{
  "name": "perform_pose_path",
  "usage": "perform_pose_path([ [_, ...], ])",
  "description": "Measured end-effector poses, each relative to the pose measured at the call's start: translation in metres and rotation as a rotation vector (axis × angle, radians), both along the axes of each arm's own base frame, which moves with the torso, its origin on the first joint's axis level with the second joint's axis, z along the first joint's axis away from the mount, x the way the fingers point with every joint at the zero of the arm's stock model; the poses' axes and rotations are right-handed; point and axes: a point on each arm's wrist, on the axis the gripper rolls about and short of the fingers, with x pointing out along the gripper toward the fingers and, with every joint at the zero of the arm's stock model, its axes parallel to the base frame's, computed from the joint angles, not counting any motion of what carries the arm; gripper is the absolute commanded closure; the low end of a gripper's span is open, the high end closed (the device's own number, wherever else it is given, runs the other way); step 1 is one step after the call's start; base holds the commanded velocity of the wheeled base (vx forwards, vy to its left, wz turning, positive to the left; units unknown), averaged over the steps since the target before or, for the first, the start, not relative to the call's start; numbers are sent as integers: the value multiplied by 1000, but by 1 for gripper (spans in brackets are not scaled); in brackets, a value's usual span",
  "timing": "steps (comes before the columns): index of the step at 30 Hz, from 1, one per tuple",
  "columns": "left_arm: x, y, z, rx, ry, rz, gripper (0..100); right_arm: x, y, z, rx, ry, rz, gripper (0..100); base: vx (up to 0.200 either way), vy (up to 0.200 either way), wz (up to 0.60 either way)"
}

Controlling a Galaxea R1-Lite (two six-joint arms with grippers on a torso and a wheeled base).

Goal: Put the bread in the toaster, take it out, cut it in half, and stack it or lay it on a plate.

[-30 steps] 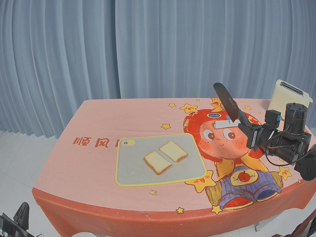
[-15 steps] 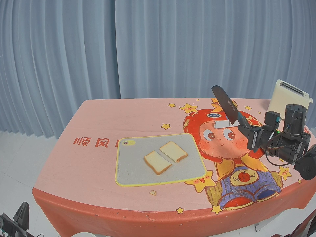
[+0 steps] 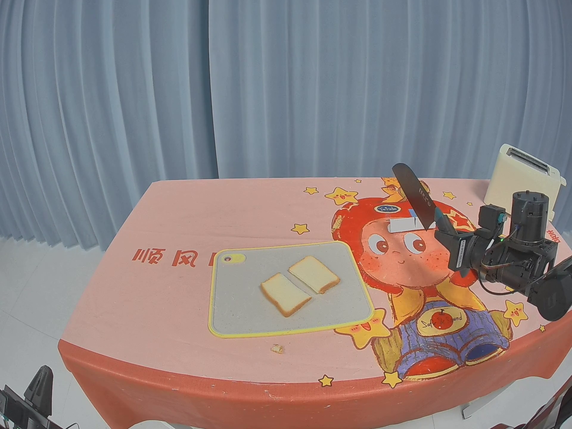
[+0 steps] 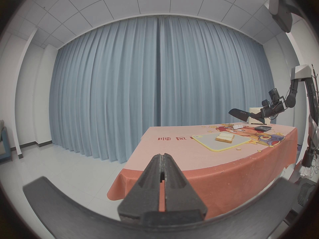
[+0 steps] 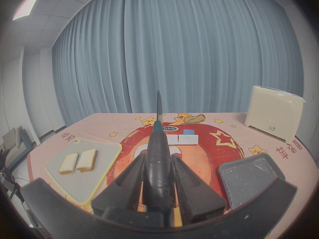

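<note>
Two bread halves [image 3: 285, 294] [image 3: 314, 273] lie side by side on the grey, yellow-rimmed cutting board [image 3: 238, 308], also in the right wrist view as bread halves [image 5: 78, 161]. My right gripper [image 3: 445, 224] hovers over the right part of the table, shut on the handle of a dark knife [image 3: 417, 195] whose blade points up and toward the back left. In its own view the right gripper [image 5: 159, 161] clamps the knife [image 5: 159, 110] edge-down. The cream toaster [image 3: 521, 177] stands at the back right. My left gripper [image 4: 162, 183] is shut, low and off the table's left front corner.
A grey plate [image 5: 249, 176] lies near the table's right front, in front of the toaster [image 5: 274, 112]. A small white holder [image 3: 408, 224] sits just past the knife. A crumb [image 3: 276, 348] lies in front of the board. The pink tablecloth left of the board is bare.
My right gripper has shifted slightly right and down with the knife, and the blade tip sits lower. The bread halves and the left arm have not moved.
</note>
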Motion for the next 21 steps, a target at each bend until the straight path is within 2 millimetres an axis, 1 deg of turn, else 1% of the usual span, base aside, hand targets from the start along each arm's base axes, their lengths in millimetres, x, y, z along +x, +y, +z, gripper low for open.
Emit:
perform_pose_path([
  [8,0,0,0,0,0,0,100,4,-5,-5,-4,26,-16,100,0,0,0],
  [16,0,0,0,0,0,0,100,9,-17,-2,5,19,-47,100,0,0,0],
  [21,0,0,0,0,0,0,100,10,-21,-2,14,20,-38,100,0,0,0],
])
